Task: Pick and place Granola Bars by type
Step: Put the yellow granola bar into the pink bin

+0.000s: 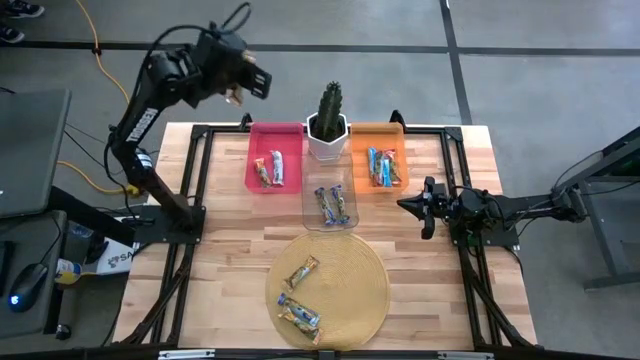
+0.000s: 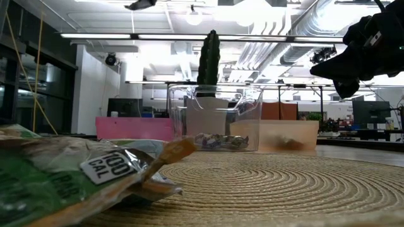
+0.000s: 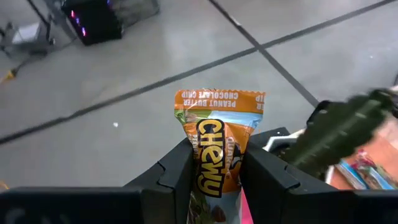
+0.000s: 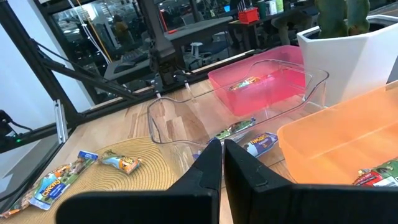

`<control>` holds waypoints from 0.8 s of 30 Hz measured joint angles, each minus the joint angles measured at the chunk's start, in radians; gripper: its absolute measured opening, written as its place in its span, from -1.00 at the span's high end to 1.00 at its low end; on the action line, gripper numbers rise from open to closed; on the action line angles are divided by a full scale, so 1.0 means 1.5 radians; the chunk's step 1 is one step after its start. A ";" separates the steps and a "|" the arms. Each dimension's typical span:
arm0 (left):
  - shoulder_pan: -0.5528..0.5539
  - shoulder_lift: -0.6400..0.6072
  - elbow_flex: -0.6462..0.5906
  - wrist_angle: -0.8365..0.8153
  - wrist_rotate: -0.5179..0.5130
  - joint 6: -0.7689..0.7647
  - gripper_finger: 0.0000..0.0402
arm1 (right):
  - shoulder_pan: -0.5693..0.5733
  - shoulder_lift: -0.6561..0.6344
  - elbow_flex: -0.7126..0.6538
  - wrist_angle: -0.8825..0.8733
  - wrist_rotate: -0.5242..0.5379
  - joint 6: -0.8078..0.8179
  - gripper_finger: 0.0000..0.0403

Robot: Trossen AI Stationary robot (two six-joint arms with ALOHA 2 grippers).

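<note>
My left gripper [image 1: 243, 88] is raised high near the table's far left corner, left of the pink bin [image 1: 262, 140], and is shut on an orange Chewy granola bar [image 3: 214, 149]. My right gripper [image 1: 408, 204] hovers shut at the right, beside the clear bin [image 1: 309, 205] and near the orange bin [image 1: 398, 132]; it shows shut in its wrist view [image 4: 222, 155]. Each bin holds granola bars lying flat. More bars [image 1: 300, 271] [image 1: 299, 316] lie on the round woven mat [image 1: 365, 290]. My left gripper pinches the Chewy bar about its middle [image 3: 216, 171] between the two fingers [image 3: 180, 168], which lie across its length. The wrapper's crimped end [image 3: 217, 98] sticks out past the fingertips. The bar is lifted clear of the table, high in the air.
A cactus in a white pot [image 1: 328, 128] stands at the far edge between the pink and orange bins. Black frame rails [image 1: 190, 190] run along both table sides. In the low view a green wrapper [image 2: 76, 173] lies close to the camera on the mat.
</note>
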 joint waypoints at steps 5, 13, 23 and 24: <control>0.111 0.001 -0.008 0.007 0.121 -0.005 0.42 | 0.000 0.000 0.000 0.000 0.000 0.000 1.00; 0.241 0.002 -0.140 0.046 0.341 -0.030 0.42 | 0.000 0.000 0.000 0.000 0.000 0.001 1.00; 0.272 0.002 -0.401 0.190 0.462 -0.069 0.42 | 0.000 0.000 0.000 0.000 0.000 0.001 1.00; 0.272 0.002 -0.425 0.202 0.464 -0.073 0.42 | 0.000 0.000 0.000 0.000 0.000 0.000 1.00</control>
